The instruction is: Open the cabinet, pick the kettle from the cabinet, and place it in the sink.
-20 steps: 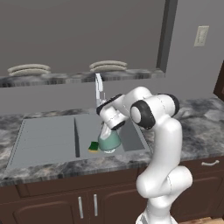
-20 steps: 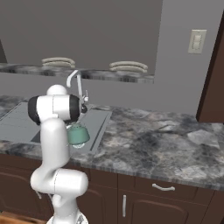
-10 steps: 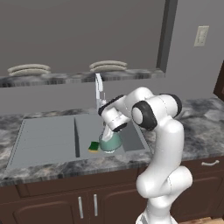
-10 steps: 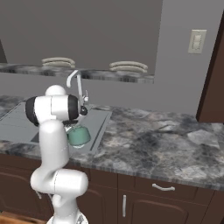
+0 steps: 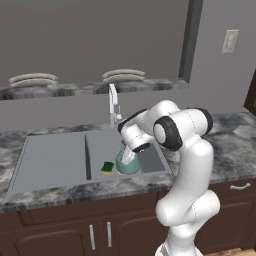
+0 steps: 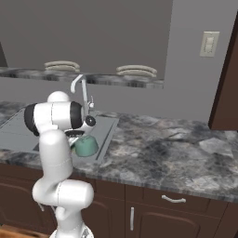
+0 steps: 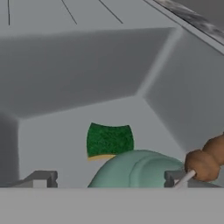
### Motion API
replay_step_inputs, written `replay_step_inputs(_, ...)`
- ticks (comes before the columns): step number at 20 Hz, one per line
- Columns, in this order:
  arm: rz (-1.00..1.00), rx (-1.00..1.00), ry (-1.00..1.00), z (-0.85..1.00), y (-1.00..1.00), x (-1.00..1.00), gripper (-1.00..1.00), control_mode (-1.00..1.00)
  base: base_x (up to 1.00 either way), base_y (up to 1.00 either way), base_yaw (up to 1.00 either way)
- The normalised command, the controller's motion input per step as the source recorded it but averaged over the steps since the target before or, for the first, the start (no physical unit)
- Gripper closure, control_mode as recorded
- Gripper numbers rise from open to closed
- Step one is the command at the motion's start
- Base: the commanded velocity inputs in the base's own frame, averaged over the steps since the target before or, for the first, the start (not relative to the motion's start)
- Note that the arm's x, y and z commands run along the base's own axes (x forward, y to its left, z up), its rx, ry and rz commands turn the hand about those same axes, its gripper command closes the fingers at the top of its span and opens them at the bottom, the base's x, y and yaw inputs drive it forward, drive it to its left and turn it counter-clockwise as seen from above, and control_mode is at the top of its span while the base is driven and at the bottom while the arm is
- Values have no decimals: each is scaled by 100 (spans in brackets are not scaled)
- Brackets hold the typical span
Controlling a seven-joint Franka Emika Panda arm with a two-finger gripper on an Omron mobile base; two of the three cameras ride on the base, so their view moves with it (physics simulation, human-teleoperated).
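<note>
While the left base view shows the teal kettle [image 5: 128, 162] standing in the sink [image 5: 55, 155] basin below the chrome faucet [image 5: 113, 104], with the gripper [image 5: 130, 155] hanging just over its top, the hand view adds what the arm hides there: the two finger tips [image 7: 41, 178] stand wide apart on either side of the kettle's rounded body, closed on nothing. The green sponge [image 7: 109, 140] lies just beside the kettle, on the drainboard side; the right base view shows the kettle [image 6: 86, 146] past the arm, near the basin's front wall.
</note>
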Motion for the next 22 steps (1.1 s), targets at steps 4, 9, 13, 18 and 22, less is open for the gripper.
replay_step_inputs(4, -3, 0, -8, -15, -25, -23, -100, -100, 0, 0, 0)
replay_step_inputs(9, -5, -2, -9, -12, -25, -22, -100, -100, 0, 0, 0)
replay_step_inputs(13, -5, -13, -7, -14, -18, -18, -100, -100, 0, 0, 0)
replay_step_inputs(18, -8, -17, -1, -8, -8, -9, -100, -100, 0, 0, 0)
replay_step_inputs(22, -14, -16, 0, 4, -5, -8, -100, -100, 0, 0, 0)
